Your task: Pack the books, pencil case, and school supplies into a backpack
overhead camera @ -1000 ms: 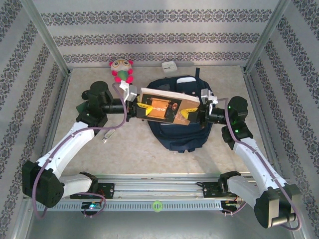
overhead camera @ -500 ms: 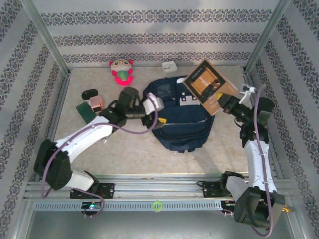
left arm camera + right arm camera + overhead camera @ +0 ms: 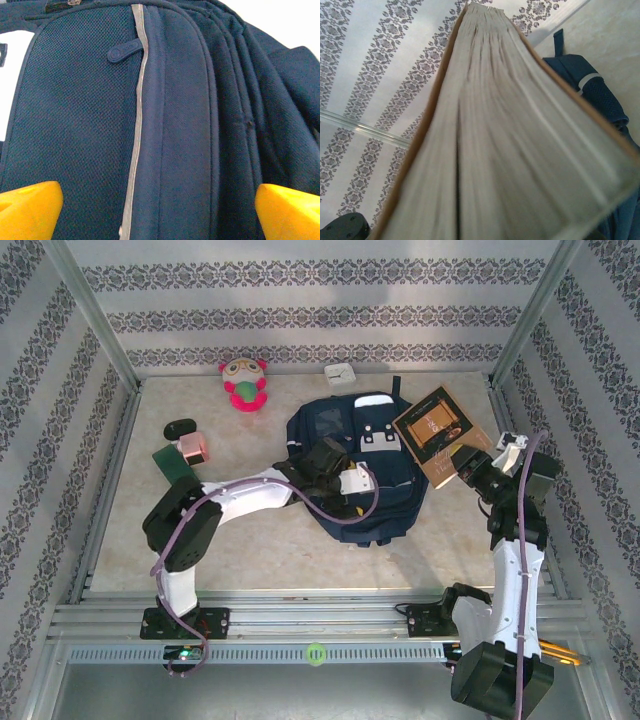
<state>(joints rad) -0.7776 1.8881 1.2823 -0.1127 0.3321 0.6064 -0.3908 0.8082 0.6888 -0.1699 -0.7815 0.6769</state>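
A: Left end effector point(image 3: 159, 212)?
B: Stood fully spread, yellow fingertips point(image 3: 27, 210) far apart at the lower corners of the wrist view, gripped nothing. Hovered close above the navy backpack point(image 3: 75, 125), facing its mesh front panel beside a pale stripe. Got there on an arm stretched low across the desk point(image 3: 250, 540) from the left.
A: Right end effector point(image 3: 468, 466)?
B: Clamped nearly closed on the middle of the book's lower edge. Held it tilted in the air by the backpack's upper right side, forearm raised, page edges turned toward the wrist camera.
A: Any writing?
B: Noticed small light lettering on the cover, too small to read. Same with the mark on the zipper pull point(image 3: 123, 50).
A: School supplies?
B: Lay at the desk's left, pink block point(image 3: 193, 448) just beside the dark green piece point(image 3: 170, 462), well apart from the backpack.
A: Versus a second before?
B: Gripped the book from both sides over the backpack then. Since released on the left and moved onto the pack's middle; carried the book off to the right.
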